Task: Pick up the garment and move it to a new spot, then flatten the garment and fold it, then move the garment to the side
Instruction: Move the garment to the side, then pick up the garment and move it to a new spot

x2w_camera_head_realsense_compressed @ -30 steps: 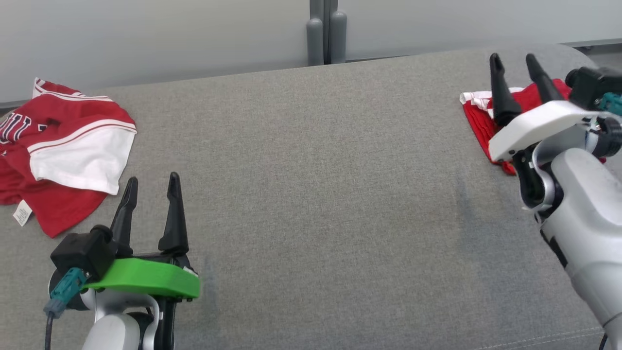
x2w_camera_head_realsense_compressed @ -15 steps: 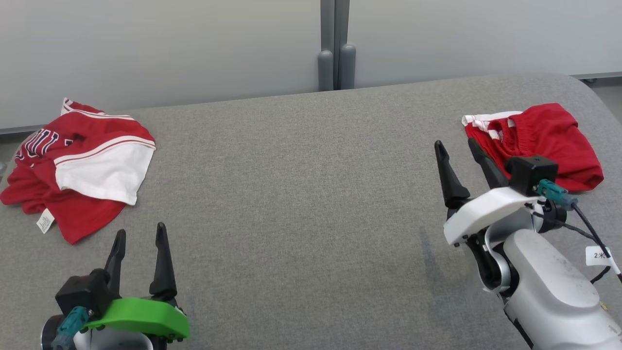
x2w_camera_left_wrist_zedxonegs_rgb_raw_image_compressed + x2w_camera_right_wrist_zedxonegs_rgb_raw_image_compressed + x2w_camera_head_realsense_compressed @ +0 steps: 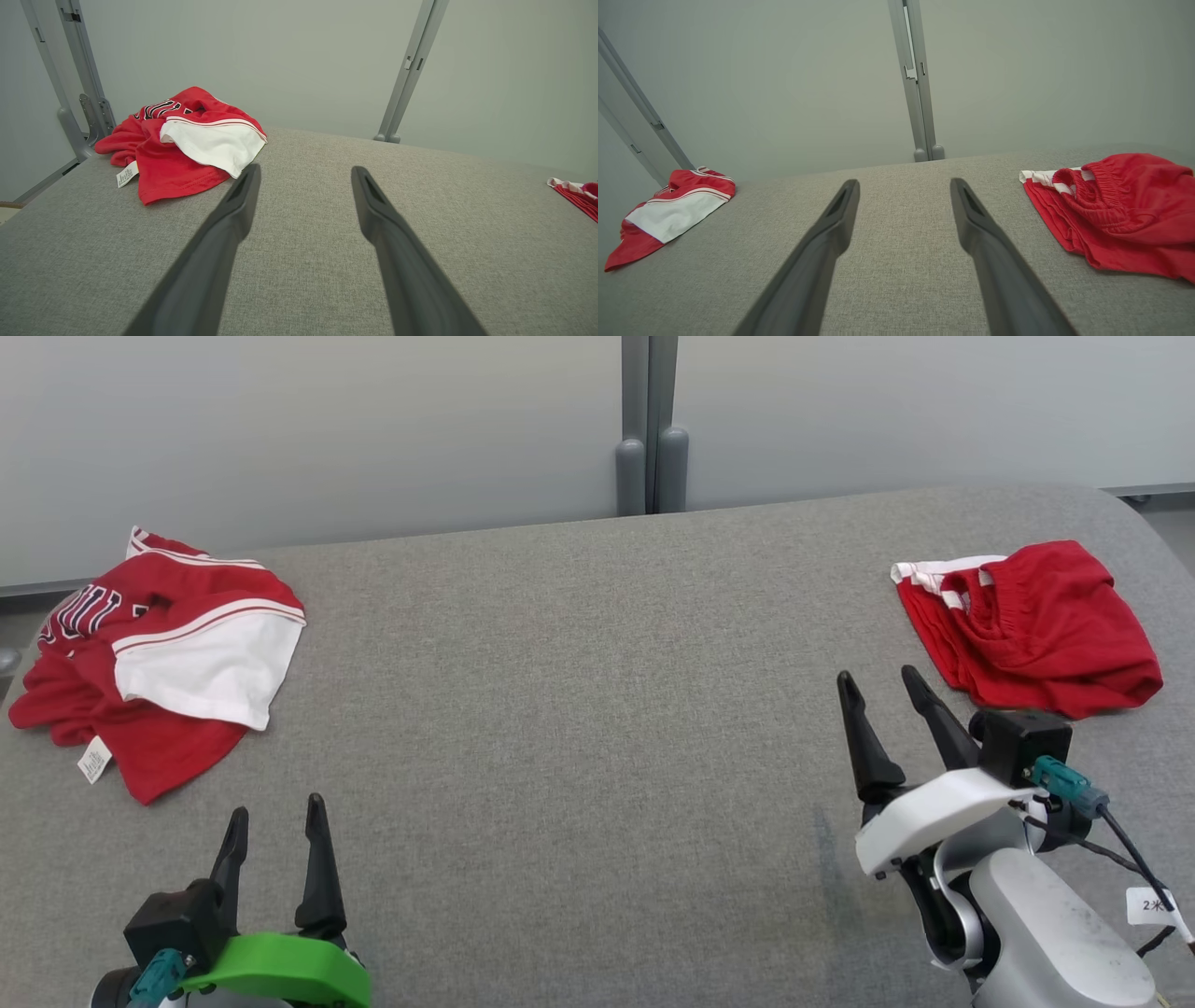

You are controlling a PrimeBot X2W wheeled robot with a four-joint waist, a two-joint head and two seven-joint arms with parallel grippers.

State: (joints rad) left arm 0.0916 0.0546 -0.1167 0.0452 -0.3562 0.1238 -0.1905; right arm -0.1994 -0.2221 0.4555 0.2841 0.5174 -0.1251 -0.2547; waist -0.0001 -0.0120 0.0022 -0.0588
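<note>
A crumpled red and white jersey garment (image 3: 159, 653) lies at the far left of the grey padded table (image 3: 579, 709), also in the left wrist view (image 3: 187, 140) and the right wrist view (image 3: 672, 210). A red garment (image 3: 1032, 625), folded with a white-striped edge, rests at the far right (image 3: 1115, 214). My left gripper (image 3: 277, 805) hovers open near the front left, short of the jersey (image 3: 306, 167). My right gripper (image 3: 877, 674) stands open just left of and nearer than the folded red garment, apart from it (image 3: 905, 181). Nothing is between either pair of fingers.
A pale wall with a grey upright post (image 3: 649, 425) runs behind the table's far edge. The table's right end curves away near the folded garment. Bare grey cloth stretches between the two garments.
The camera has shifted, sliding the whole scene down and right. My right gripper has drawn back from over the folded red garment toward the near side; the left gripper has also pulled nearer.
</note>
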